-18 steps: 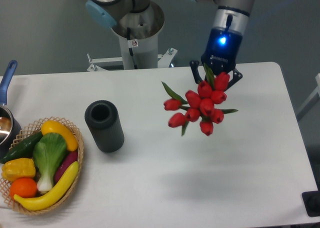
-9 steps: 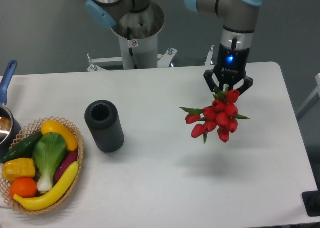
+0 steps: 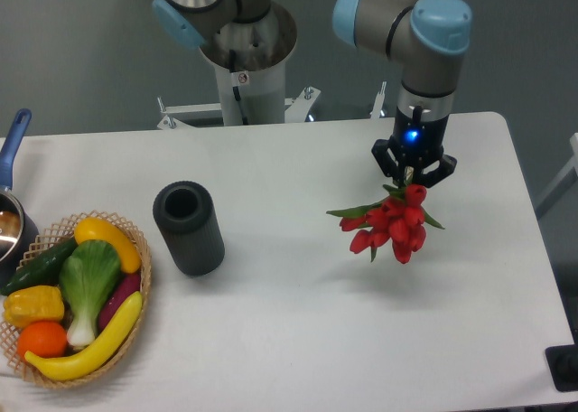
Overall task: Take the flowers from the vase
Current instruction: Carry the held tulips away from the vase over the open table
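The flowers (image 3: 390, 224), a bunch of red tulip buds with green leaves, hang from my gripper (image 3: 414, 175) over the right half of the white table, low above its surface. The gripper is shut on their stems, pointing down at a slight tilt. The vase (image 3: 187, 227), a dark grey ribbed cylinder with an open round mouth, stands upright and empty at the left-centre of the table, well to the left of the flowers.
A wicker basket (image 3: 140, 281) with toy vegetables sits at the front left corner. A pot with a blue handle (image 3: 13, 141) is at the left edge. The robot base column (image 3: 244, 69) stands behind the table's back edge.
The gripper with the flowers has moved right and lower toward the table, and the bunch now hangs more compactly below the fingers.
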{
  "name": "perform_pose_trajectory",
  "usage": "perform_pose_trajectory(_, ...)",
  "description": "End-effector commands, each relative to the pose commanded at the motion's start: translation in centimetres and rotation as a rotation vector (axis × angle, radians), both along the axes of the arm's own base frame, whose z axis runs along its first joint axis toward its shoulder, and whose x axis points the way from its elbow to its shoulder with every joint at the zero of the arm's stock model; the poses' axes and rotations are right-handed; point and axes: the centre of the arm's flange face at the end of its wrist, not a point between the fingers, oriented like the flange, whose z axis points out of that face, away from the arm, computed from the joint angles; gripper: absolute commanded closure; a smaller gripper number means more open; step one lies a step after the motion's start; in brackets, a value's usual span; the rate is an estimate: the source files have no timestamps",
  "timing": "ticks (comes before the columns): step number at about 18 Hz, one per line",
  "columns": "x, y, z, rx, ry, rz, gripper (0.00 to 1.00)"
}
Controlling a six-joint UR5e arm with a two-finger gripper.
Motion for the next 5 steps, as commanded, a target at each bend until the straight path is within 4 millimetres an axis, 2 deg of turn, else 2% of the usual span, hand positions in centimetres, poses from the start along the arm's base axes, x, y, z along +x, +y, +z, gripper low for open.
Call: perform_pose_trajectory(5,0.11,0.35,-0.97,-0.051,0.0,-0.009,0.96)
